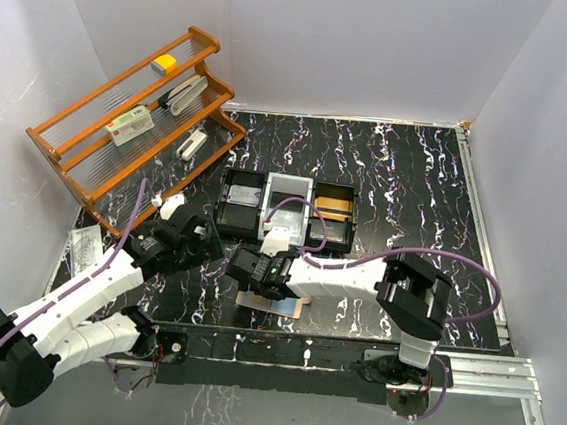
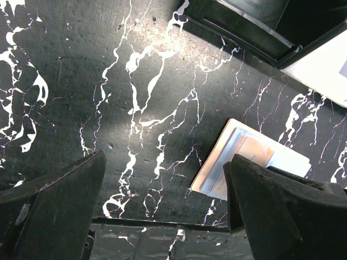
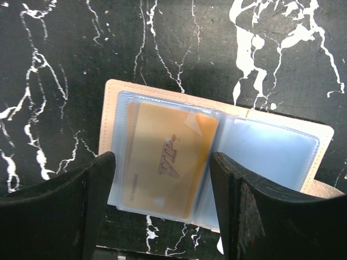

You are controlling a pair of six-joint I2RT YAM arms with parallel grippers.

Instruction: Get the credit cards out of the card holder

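Observation:
The card holder (image 3: 217, 130) lies open and flat on the black marbled table, beige with clear plastic sleeves. An orange-gold credit card (image 3: 168, 157) marked "VIP" sits in its left sleeve; the right sleeve looks blue-grey. My right gripper (image 3: 162, 208) is open just above the holder, with a finger on each side of the card, holding nothing. In the top view the holder (image 1: 277, 305) shows partly under my right gripper (image 1: 258, 271). My left gripper (image 2: 165, 203) is open and empty over bare table, left of the holder (image 2: 255, 157). It also shows in the top view (image 1: 187, 236).
A black-and-grey three-compartment tray (image 1: 237, 230) stands just behind the grippers, with an orange-brown flat piece (image 1: 333, 205) in its right compartment. An orange wooden rack (image 1: 132, 118) with small items leans at the back left. A clear bag (image 1: 83, 249) lies at the left edge.

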